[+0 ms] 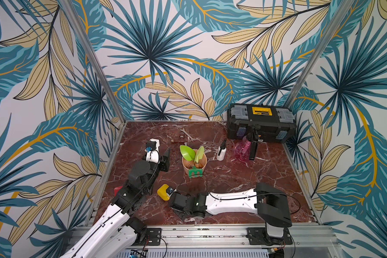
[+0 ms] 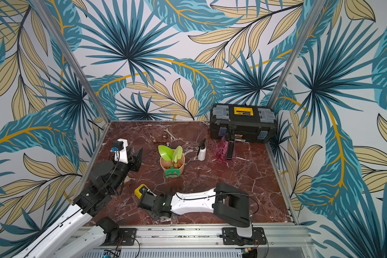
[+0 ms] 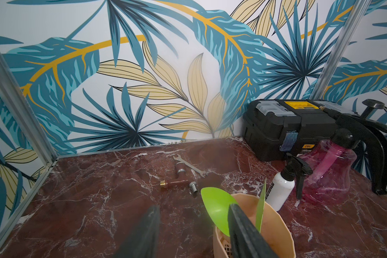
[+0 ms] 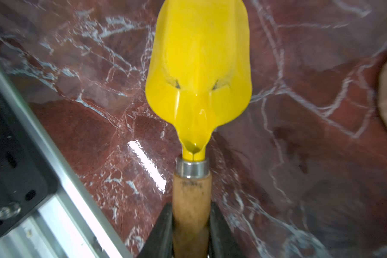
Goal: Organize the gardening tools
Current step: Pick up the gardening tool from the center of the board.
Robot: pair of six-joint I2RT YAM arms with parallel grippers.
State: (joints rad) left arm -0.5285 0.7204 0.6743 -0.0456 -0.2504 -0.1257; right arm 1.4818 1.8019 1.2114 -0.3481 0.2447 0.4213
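I have the right tool (image 4: 191,211) pinching the wooden handle of the yellow trowel (image 4: 199,67), fingers (image 4: 163,230) pressed on both sides a little behind the metal collar. My read is the grip sits there to leave the head free and keep the trowel in line with the wrist. In both top views the trowel is lower centre-left of the surface (image 1: 232,185), resting on it or just over it, cannot tell which. Left tool (image 3: 193,207) is spread and empty, hanging just beside the pot (image 1: 205,164) at centre frame, probably parked clear of the opening. Pot already carries the lime-green tools (image 1: 187,152) heads up. Green rake (image 1: 196,173) is at its near side, hooked on the rim or leaning, cannot tell. Red tool (image 1: 117,189) barely peeks out beside the left arm (image 1: 141,176) at the surface's left edge. White spray bottle (image 1: 221,153) and pink spray bottle (image 1: 241,149) stand upper right, in front of the toolbox (image 1: 261,125). Wrench (image 1: 188,135) and fittings (image 1: 179,140) lie behind the pot. Room: bare surface between trowel and pot, so the path looks open to me. Tight spots are the metal rail (image 4: 65,178) at lower left of the right wrist view, the left arm close by the trowel head, and the crowded pot mouth.
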